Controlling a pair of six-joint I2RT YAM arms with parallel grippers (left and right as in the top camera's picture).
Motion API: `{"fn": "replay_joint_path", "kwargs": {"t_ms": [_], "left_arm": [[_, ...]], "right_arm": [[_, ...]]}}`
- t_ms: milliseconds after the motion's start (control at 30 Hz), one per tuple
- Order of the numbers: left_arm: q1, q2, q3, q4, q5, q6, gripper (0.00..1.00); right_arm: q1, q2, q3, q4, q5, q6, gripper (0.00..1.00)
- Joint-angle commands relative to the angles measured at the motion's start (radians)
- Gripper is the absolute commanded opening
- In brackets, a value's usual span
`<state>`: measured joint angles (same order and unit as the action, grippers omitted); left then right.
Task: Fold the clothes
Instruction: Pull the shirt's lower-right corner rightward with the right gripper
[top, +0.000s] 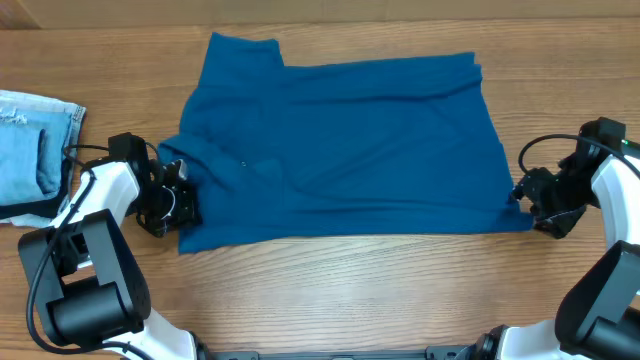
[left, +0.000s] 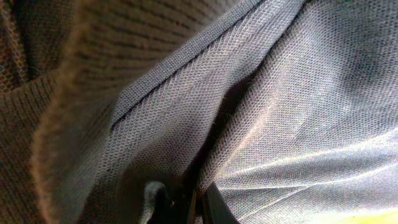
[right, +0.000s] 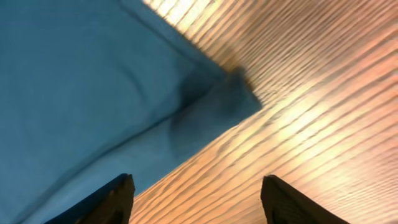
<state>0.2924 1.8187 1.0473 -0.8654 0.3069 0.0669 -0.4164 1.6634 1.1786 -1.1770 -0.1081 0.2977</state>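
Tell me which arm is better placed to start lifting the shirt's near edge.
Left. The left gripper is shut on the shirt at a near corner; the right gripper is open, its corner ahead of the fingers, ungripped.

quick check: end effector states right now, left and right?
Left end effector: closed on the shirt.
Right end effector: open, holding nothing, at the shirt's corner.

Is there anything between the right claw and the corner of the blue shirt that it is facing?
Nothing visible stands in the way. The right claw is open, and only bare wooden table lies between it and the near corner of the shirt.
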Motion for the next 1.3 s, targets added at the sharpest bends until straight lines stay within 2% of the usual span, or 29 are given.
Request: {"fn": "replay_joint_path", "kwargs": {"t_ms": [0,167,267,400,433,600,667,800,833,900,967,1033,1267], "left_arm": [[0.001,0.009,-0.009,0.005,0.009,0.015,0.04],[0.001,0.009,-0.009,0.021,0.009,0.013,0.04],[0.001,0.009,-0.009,0.024,0.009,0.008,0.04],[0.001,0.009,-0.009,0.026,0.009,0.008,0.04],[0.001,0.009,-0.009,0.026,0.009,0.008,0.04],[0.001,0.009,-0.009,0.024,0.009,0.008,0.04],[0.001,0.009,-0.009,0.025,0.009,0.008,0.04],[0.001,0.009,-0.009,0.014,0.009,0.008,0.04],[0.001,0.009,-0.009,0.013,0.009,0.008,0.04],[0.001,0.009,-0.009,0.013,0.013,0.008,0.04],[0.001,0.009,-0.009,0.014,0.028,0.008,0.04],[0.001,0.009,-0.009,0.013,0.035,0.008,0.04],[0.001,0.009,-0.009,0.015,0.034,0.009,0.04]], "right_arm": [[0.002,-0.012,-0.003,0.011,0.067,-0.022,0.70],[0.002,-0.012,-0.103,0.112,0.047,-0.098,0.70],[0.002,-0.012,-0.159,0.133,0.043,-0.079,0.68],[0.002,-0.012,-0.165,0.161,0.024,-0.058,0.49],[0.002,-0.012,-0.165,0.170,0.011,-0.058,0.47],[0.002,-0.012,-0.150,0.150,-0.042,-0.053,0.56],[0.002,-0.012,-0.127,0.129,-0.044,0.003,0.58],[0.002,-0.012,-0.065,0.022,-0.042,0.130,0.57],[0.002,-0.012,-0.045,-0.008,-0.042,0.166,0.53],[0.002,-0.012,0.001,-0.049,-0.010,0.213,0.52],[0.002,-0.012,0.053,-0.085,0.068,0.231,0.54],[0.002,-0.011,0.067,-0.119,0.110,0.232,0.60],[-0.005,0.169,0.068,-0.113,0.075,0.262,0.58]]}}
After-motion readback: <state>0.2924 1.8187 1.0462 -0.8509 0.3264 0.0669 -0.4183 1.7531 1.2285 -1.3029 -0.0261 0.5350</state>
